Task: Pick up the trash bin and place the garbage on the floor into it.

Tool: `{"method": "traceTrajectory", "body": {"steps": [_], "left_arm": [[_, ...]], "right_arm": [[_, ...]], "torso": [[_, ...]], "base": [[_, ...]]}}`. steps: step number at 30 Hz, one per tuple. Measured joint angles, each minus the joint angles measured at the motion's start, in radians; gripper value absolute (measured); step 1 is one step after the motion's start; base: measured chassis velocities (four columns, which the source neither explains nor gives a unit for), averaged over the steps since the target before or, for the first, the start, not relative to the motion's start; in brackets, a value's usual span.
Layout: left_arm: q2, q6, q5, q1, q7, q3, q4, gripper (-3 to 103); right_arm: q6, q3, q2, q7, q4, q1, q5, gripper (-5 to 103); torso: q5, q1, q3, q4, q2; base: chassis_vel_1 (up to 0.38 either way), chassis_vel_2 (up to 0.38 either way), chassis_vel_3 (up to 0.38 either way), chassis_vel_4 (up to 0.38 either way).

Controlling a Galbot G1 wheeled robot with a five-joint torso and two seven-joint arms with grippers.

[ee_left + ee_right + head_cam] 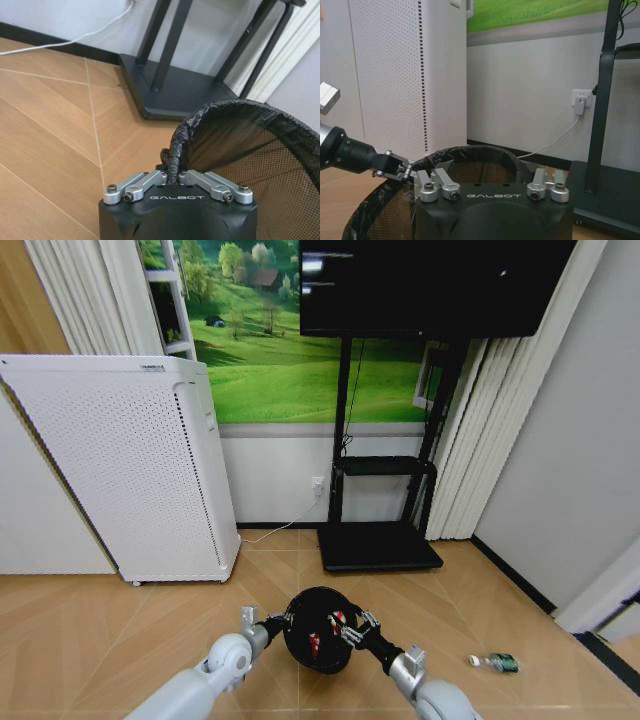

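The trash bin (318,630), a round black mesh basket w/ a black liner folded over its rim, is held up between the two arms in front of the robot, above the floor (120,630) of tan herringbone wood; in the head view its mouth faces the camera, and two red-and-white pieces of garbage (314,643) lie inside it, one near the middle and one (338,620) close to the right side of the rim; any print on them is too small to read. The left gripper (172,176) is on the bin's left rim; in the left wrist view its jaws are pinched closed on a bunched fold of the liner at the rim, and the word "GALBOT" is printed in white on the black gripper body. The right gripper (349,629) is at the bin's right rim, reaching over the edge; in the right wrist view the same "GALBOT" mark is seen on its body, the links at both sides are spread apart, so the jaws look opened, but the fingertips are hidden, so I cannot tell for sure. The third item, a small clear bottle (495,663) w/ green label, lies on its side on the floor, to the right of the robot, well apart from the bin; its label text is not readable. Behind stands a white perforated unit (130,465) at the left, w/ a small logo too small to read, and a black TV stand (380,540) by the wall; a white cable goes to a wall socket (582,102) w/ a small red light.
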Motion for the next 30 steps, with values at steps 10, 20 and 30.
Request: {"method": "traceTrajectory", "body": {"steps": [10,20,30], "left_arm": [[0.016,-0.02,-0.142,0.15,-0.138,-0.299,-0.075,3],[0.024,-0.023,-0.164,0.296,-0.156,-0.502,-0.165,3],[-0.005,-0.022,-0.173,0.426,-0.152,-0.623,-0.208,3]], "right_arm": [[-0.013,0.083,0.011,0.16,-0.052,-0.021,0.132,100],[-0.006,0.084,0.056,0.183,-0.132,-0.002,0.104,100],[-0.008,0.078,0.072,0.195,-0.213,0.008,0.118,100]], "torso": [[0.0002,0.0,0.0,0.0,0.0],[-0.0001,0.0,0.0,0.0001,0.0],[0.0006,0.0,0.0,0.0003,0.0]], "base": [[0.0,0.0,0.0,0.0],[-0.021,-0.029,0.03,0.029],[-0.186,-0.193,0.18,0.199]]}}
